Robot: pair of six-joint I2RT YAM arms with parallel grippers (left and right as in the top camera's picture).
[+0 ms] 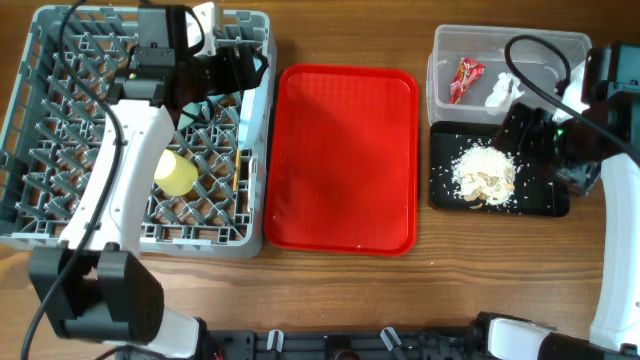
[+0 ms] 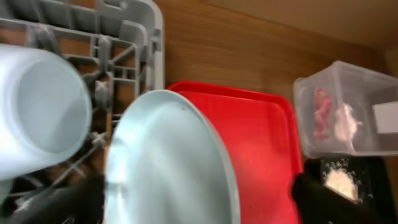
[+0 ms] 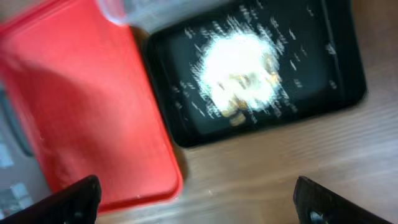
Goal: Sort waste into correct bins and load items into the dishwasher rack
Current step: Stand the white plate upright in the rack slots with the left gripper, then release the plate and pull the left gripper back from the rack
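Observation:
The grey dishwasher rack (image 1: 20,150) fills the left side. A pale blue plate (image 2: 168,162) stands on edge in it, between the spread fingers of my left gripper (image 1: 235,70), which is open. A pale blue-white bowl (image 2: 37,106) lies beside it. The yellow cup (image 1: 175,172) lies in the rack. The clear tub (image 1: 560,45) holds the red wrapper (image 1: 466,78) and the white tissue (image 1: 503,92). The black tray (image 1: 545,200) holds the beige food scraps (image 1: 485,172). My right gripper (image 1: 525,125) is open and empty above the black tray. The fork is not seen.
The large red serving tray (image 1: 345,160) lies between the rack and the two bins. The right wrist view is blurred and shows its corner (image 3: 81,106), the black tray (image 3: 336,74) and bare wood in front. A thin wooden stick (image 1: 237,178) lies in the rack.

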